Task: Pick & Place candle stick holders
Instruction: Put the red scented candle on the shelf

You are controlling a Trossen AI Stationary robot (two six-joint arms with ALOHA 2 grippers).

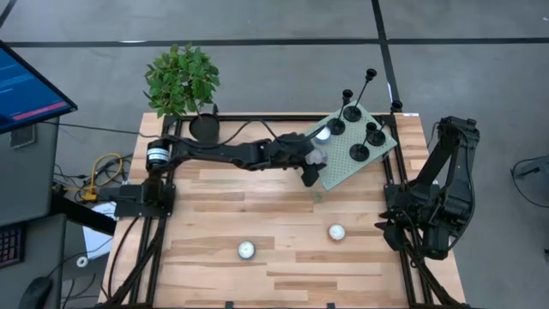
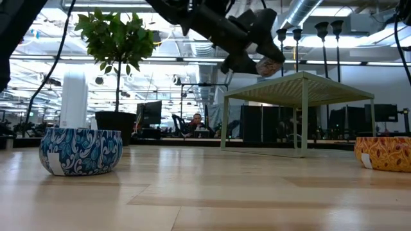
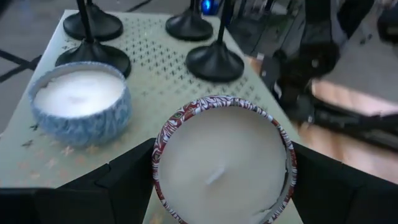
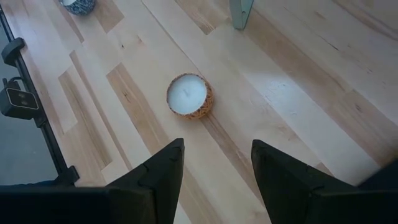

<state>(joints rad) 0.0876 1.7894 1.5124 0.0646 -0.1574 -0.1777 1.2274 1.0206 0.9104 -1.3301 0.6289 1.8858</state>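
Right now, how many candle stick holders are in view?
4 candle stick holders, all upright on the perforated stand: two toward the table's far edge, two just nearer. None seems hidden.

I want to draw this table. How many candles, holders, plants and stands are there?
candles: 4
holders: 4
plant: 1
stand: 1
Total: 10

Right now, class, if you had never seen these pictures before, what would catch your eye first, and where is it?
The left pincer grips a red-patterned candle tin, raised over the pale perforated stand at the table's far right. On that stand are black candle stick holders and a blue tin candle. The right pincer hangs open above an orange tin candle.
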